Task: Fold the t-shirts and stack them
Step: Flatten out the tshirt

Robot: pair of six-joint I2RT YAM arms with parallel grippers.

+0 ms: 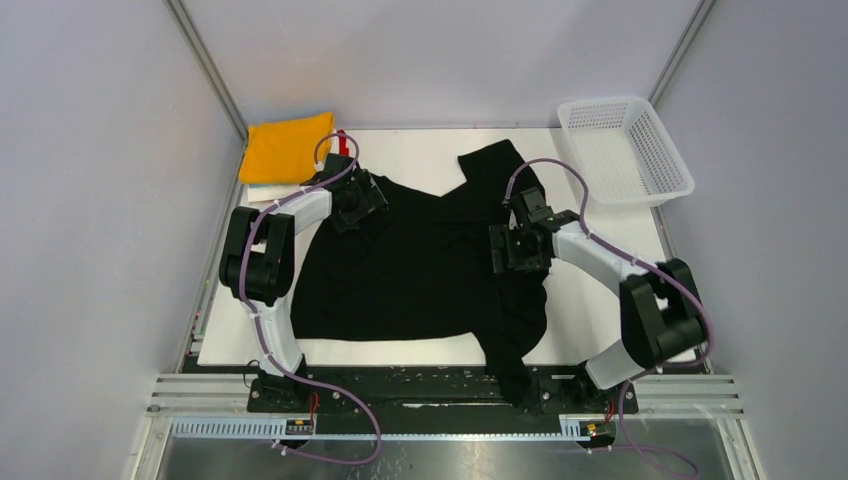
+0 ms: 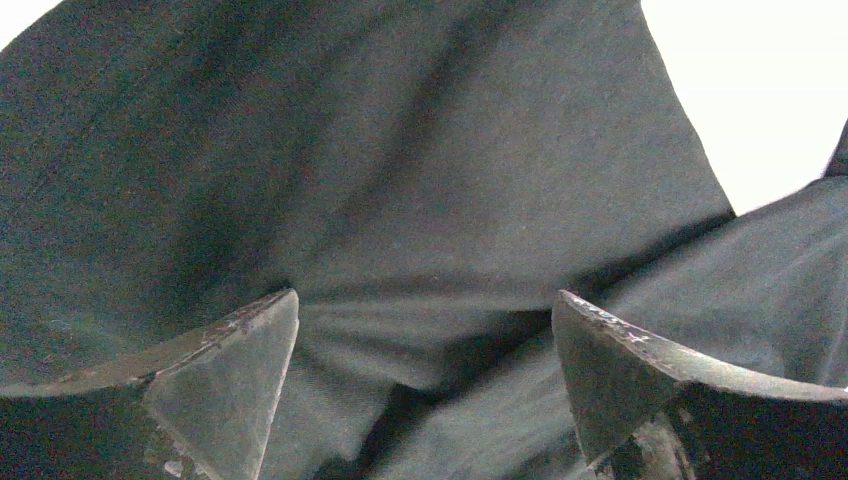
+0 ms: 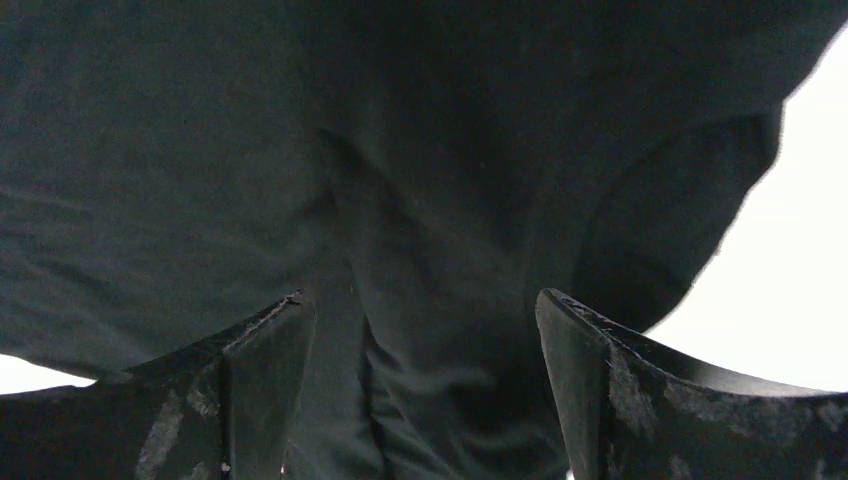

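The top view is lit evenly and softly; only faint shadows are cast on the desk (image 1: pixel 420 150). Beyond the left pincer (image 2: pixel 425 305) and the right pincer (image 3: pixel 420 300), the desk is blown out to white. The black t-shirt (image 1: pixel 420 270) is rendered dim, grainy and low in contrast beneath both.

White worktop (image 1: pixel 420 150) boxed in on three sides, soft even light all round.
Behind the worktop there's a plain pale grey back wall (image 1: pixel 440 50). To its left, a left wall (image 1: pixel 90 200) with a faint lilac cast, and to its right a matching right wall (image 1: pixel 770 250). A silver post (image 1: pixel 205 65) slants up from the worktop's far left corner, a second post (image 1: pixel 685 45) from the far right. Along its near edge runs a ribbed metal rail (image 1: pixel 190 392), with a dull grey surface (image 1: pixel 450 455) beyond that.
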